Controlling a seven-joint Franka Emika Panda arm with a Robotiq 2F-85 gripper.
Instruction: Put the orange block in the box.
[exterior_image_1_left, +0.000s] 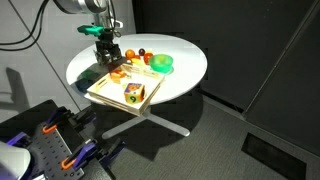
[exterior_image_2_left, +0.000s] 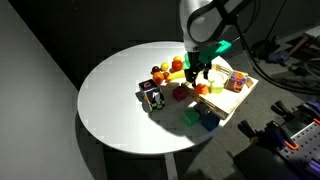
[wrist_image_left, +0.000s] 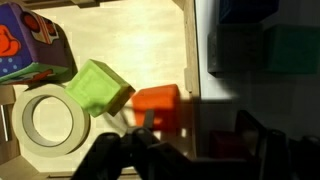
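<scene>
The orange block (wrist_image_left: 157, 103) lies on the floor of the wooden box (wrist_image_left: 120, 30), tight against the box's side wall and next to a light green cube (wrist_image_left: 100, 88). My gripper (wrist_image_left: 200, 130) hangs just above it with its dark fingers spread wide. One finger is over the block's near edge and the other is outside the wall, over the dark side. Nothing is held between the fingers. In both exterior views the gripper (exterior_image_1_left: 105, 52) (exterior_image_2_left: 195, 72) stands low over the box's edge (exterior_image_1_left: 100, 95) (exterior_image_2_left: 240, 100) on the round white table (exterior_image_1_left: 190, 70).
The box also holds a white tape roll (wrist_image_left: 47, 118) and a colourful printed cube (wrist_image_left: 35, 45). On the table beside the box are a green bowl (exterior_image_1_left: 162, 63), small fruit-like toys (exterior_image_2_left: 165, 72), a black-and-white cube (exterior_image_2_left: 152, 96), and green and blue blocks (exterior_image_2_left: 200, 118).
</scene>
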